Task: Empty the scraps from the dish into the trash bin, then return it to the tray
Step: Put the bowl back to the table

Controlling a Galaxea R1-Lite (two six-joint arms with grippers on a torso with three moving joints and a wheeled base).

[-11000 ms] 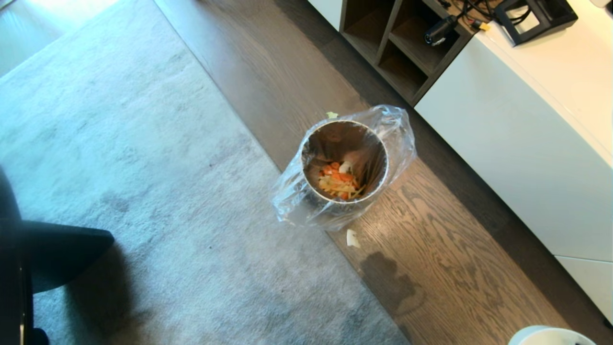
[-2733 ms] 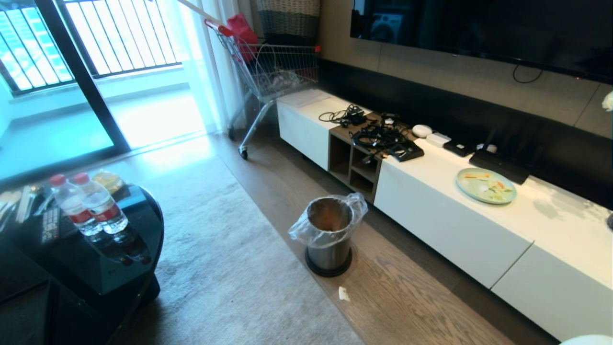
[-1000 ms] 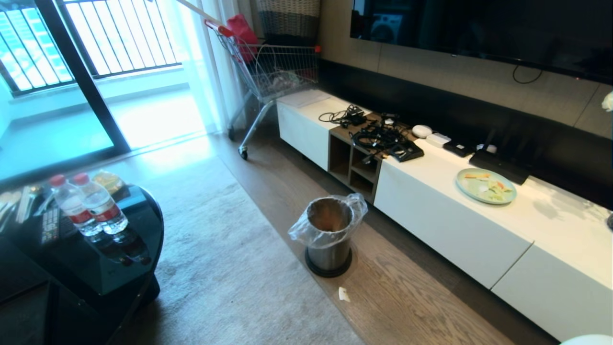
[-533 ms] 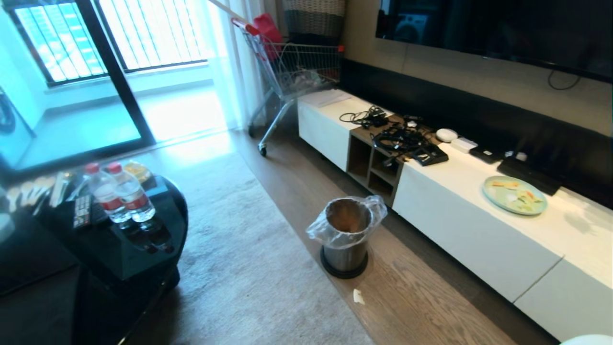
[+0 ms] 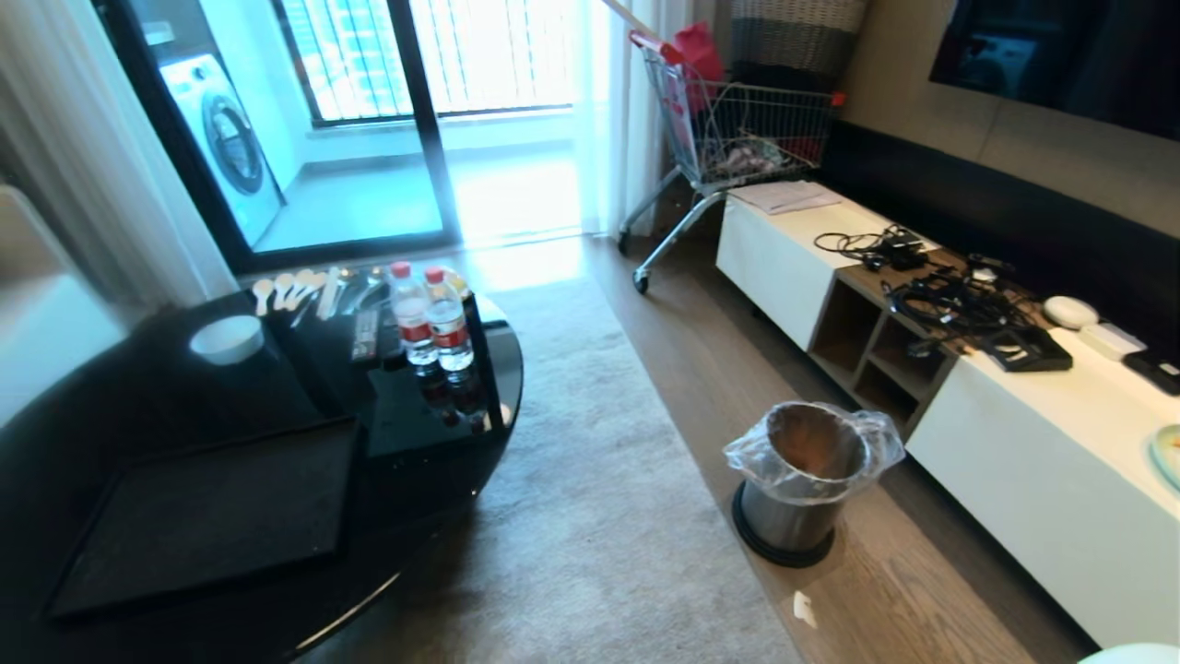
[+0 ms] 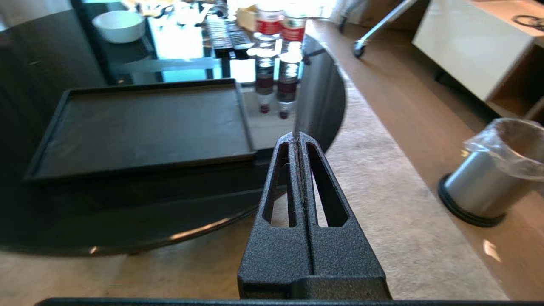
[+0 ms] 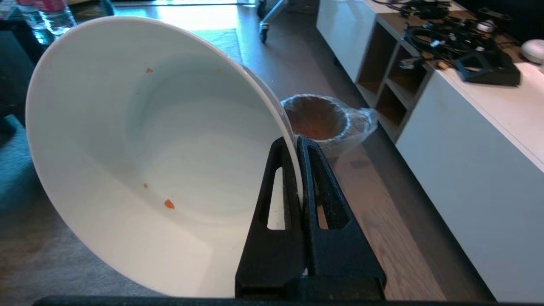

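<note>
My right gripper (image 7: 294, 141) is shut on the rim of the dish (image 7: 148, 157), a deep white bowl held tilted on its side. Only a few tiny orange crumbs (image 7: 169, 204) cling inside it. In the head view just a sliver of the dish (image 5: 1132, 655) shows at the bottom right. The steel trash bin (image 5: 800, 480) with its clear liner stands on the wood floor, and orange scraps (image 7: 315, 126) show faintly inside it. The black tray (image 5: 207, 516) lies bare on the round black table. My left gripper (image 6: 298, 139) is shut on nothing, hanging off the table's edge over the rug.
A small white bowl (image 5: 226, 338), two water bottles (image 5: 429, 318) and spoons sit on the table beyond the tray. A long white cabinet (image 5: 1032, 461) runs along the right wall. A shopping cart (image 5: 737, 138) stands behind it. A pale scrap (image 5: 804, 609) lies on the floor by the bin.
The whole head view has swung left: the bin and cabinet slid right in the picture, and the table with the tray and small bowl came into view. Both arms moved.
</note>
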